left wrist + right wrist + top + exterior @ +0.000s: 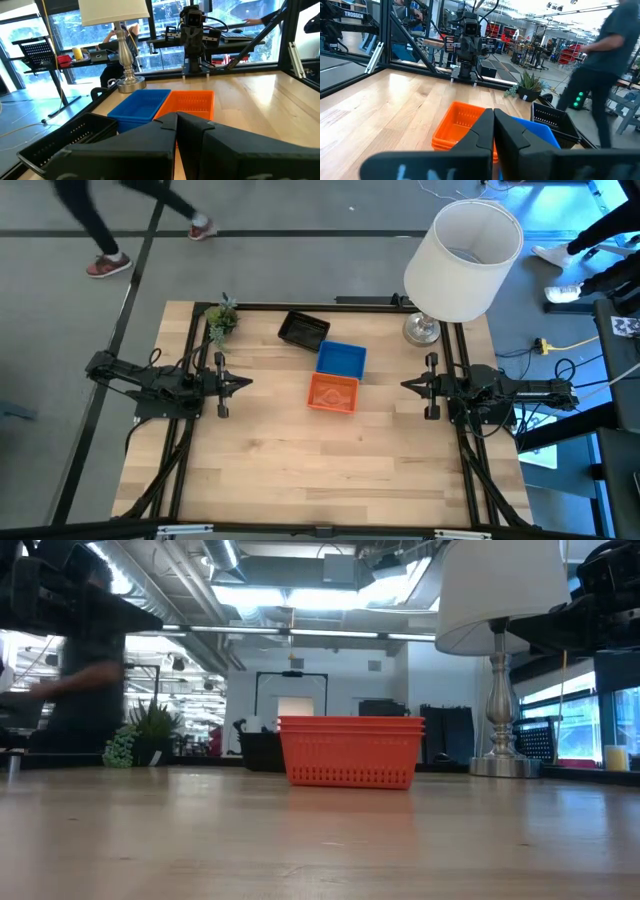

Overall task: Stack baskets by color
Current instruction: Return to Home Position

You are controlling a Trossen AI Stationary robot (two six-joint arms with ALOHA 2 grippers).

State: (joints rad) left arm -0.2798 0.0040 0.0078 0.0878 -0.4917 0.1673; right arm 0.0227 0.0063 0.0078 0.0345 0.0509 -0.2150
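Table [300,470] carries black stack [303,330], blue stack [342,359] and orange stack [333,393] close together past its middle, seen from above; the low view shows orange hiding blue. Left end effector [243,384] and right end effector [408,385], both closed, hang at opposite sides. Bare wood spreads to the near edge.

We see even overhead light on the tabletop [300,470], soft shadows; ceiling lights [300,597] glare in low view; passing person [600,70] motion-blurred.

Two matte-black arms [160,385] — cabled, with tapered fingers [150,145].
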